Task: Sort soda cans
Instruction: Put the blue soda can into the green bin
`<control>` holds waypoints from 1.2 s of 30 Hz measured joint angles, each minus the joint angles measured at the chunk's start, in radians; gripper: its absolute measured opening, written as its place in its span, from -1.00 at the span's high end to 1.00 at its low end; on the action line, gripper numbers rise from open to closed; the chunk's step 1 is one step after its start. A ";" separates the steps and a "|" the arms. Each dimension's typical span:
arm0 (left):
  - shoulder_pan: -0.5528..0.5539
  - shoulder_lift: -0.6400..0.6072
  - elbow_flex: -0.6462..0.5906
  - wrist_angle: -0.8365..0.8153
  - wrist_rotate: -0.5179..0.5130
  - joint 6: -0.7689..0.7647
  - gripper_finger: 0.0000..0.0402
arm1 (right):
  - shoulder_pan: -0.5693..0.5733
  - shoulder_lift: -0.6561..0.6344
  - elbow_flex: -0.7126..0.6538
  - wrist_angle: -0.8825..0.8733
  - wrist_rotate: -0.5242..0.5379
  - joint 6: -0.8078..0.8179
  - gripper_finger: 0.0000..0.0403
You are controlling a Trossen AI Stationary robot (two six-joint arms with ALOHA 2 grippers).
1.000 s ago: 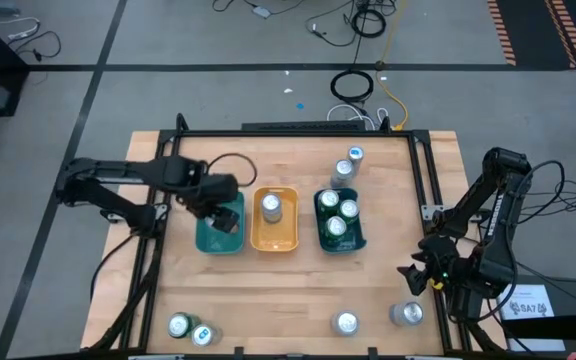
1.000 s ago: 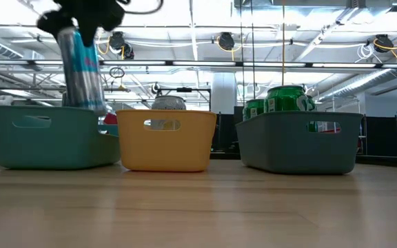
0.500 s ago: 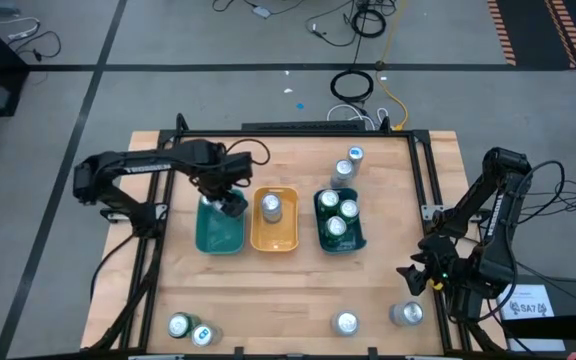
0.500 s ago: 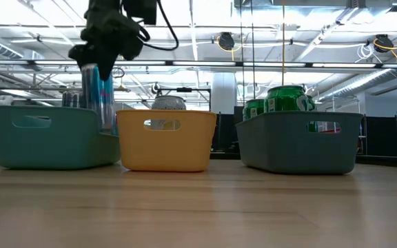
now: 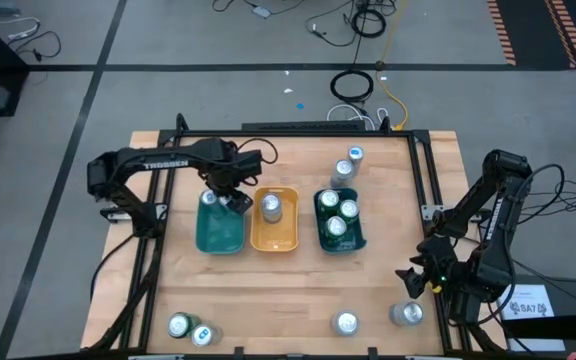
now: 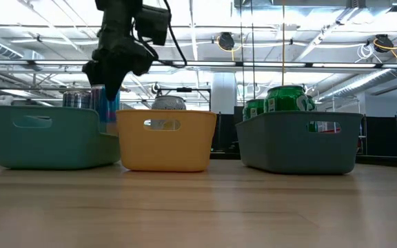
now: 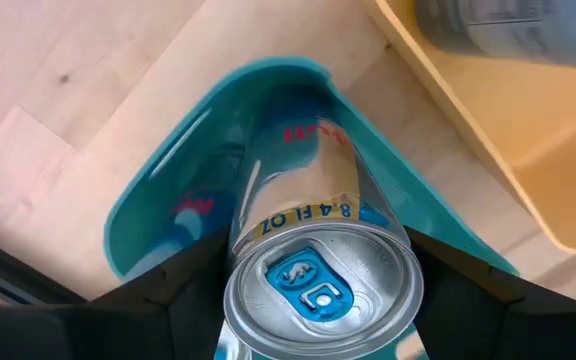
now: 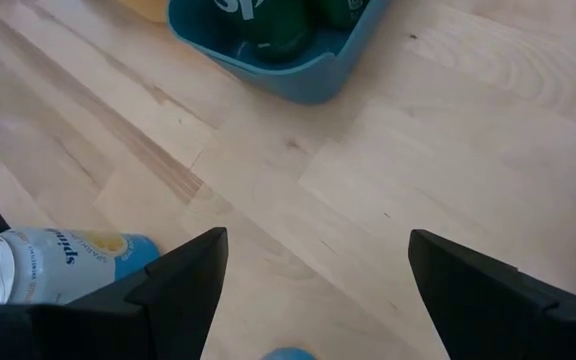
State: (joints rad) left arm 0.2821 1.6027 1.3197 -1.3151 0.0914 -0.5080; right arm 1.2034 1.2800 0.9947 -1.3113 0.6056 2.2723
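My left gripper (image 5: 231,197) is shut on a blue-and-silver soda can (image 7: 313,250) over the far right corner of the teal tray (image 5: 218,232). The can stands upright with its lower part down inside the tray (image 6: 106,109). Another can (image 5: 208,199) stands in the same tray. A silver can (image 5: 271,207) stands in the yellow tray (image 5: 275,238), and green cans (image 5: 336,214) stand in the dark tray (image 5: 356,238). My right gripper (image 5: 414,281) is open and empty near the table's front right. My left gripper pinches the can's upper body just below its silver top (image 7: 318,290), one finger (image 7: 173,290) on each side. The fingers come from above, pointing down. The can is upright, its lower part within the teal tray's walls; whether it rests on the tray's floor is hidden.
Two cans (image 5: 348,163) stand behind the dark tray. Two cans (image 5: 190,329) stand at the front left, one (image 5: 346,322) at the front middle. A can (image 5: 405,314) stands upright by my right gripper, also in the right wrist view (image 8: 58,262).
My left gripper has gone toward the table's far and right edges and down, carrying the can. The can has sunk from well above the teal tray to partly inside it, staying upright.
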 joint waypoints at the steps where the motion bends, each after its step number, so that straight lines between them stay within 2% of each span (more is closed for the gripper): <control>1: 0.000 0.009 0.000 0.002 -0.002 0.002 -0.31 | 0.000 0.000 0.000 0.000 0.000 -0.001 -0.50; 11: 0.002 0.038 0.001 0.003 -0.024 0.020 -0.31 | 0.000 0.000 0.000 0.010 0.000 -0.006 -0.50; 36: 0.039 0.038 0.000 0.001 0.013 0.043 -0.31 | 0.000 0.000 0.000 0.055 0.000 -0.006 -0.50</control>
State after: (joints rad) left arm 0.3214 1.6405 1.3201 -1.3140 0.1040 -0.4652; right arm 1.2034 1.2803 0.9951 -1.2560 0.6060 2.2662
